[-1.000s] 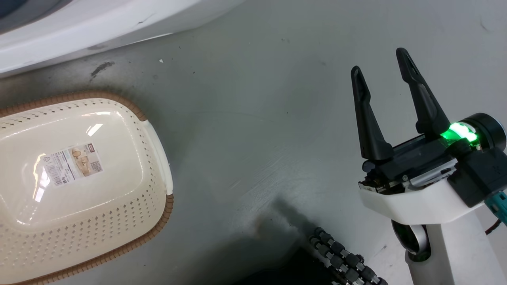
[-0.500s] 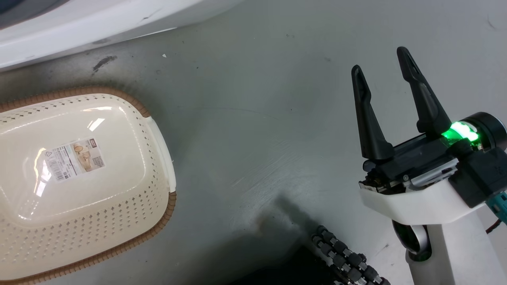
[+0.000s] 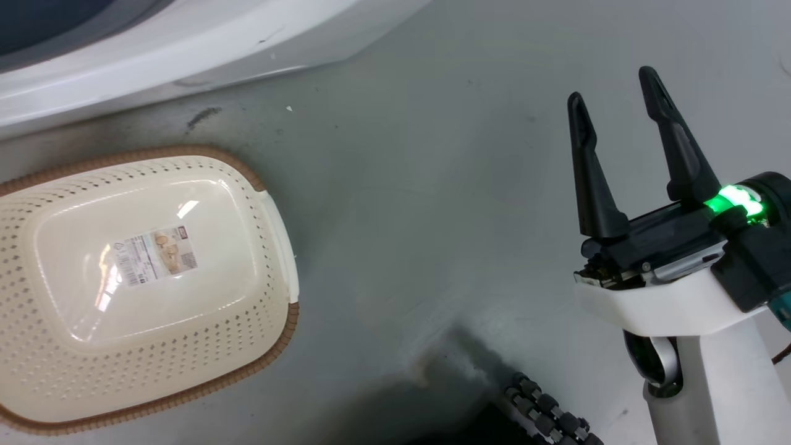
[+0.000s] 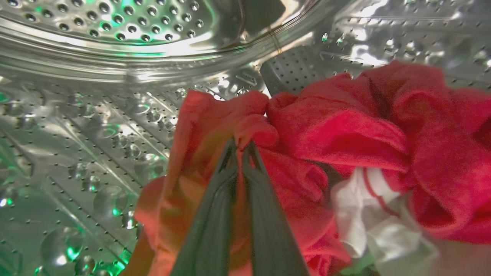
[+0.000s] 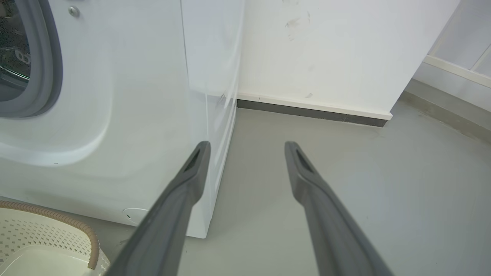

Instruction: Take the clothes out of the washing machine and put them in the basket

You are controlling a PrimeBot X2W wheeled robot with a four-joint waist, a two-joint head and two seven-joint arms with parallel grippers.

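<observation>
Inside the steel drum (image 4: 96, 115) of the washing machine (image 5: 126, 115), my left gripper (image 4: 241, 147) is shut on a fold of the red clothes (image 4: 345, 138); a white panel with striped trim (image 4: 368, 207) shows at the lower right. In the head view the cream basket (image 3: 259, 185) sits on the floor at the left with just a paper label (image 3: 154, 254) on its bottom, below the washing machine's white front (image 3: 185, 43). My right gripper (image 3: 615, 83) hovers open over the floor at the right, holding nothing; in its own view (image 5: 247, 147) it points past the machine's corner, and the basket's rim (image 5: 57, 218) shows at the lower left.
The grey floor (image 3: 420, 185) lies between the basket and my right arm. A black ribbed cable (image 3: 544, 414) runs along the bottom. Beyond the machine stands a white wall with a dark skirting board (image 5: 310, 111).
The head camera has shifted, so the basket and machine sit further right and lower in the picture. My right gripper stays open, in much the same pose.
</observation>
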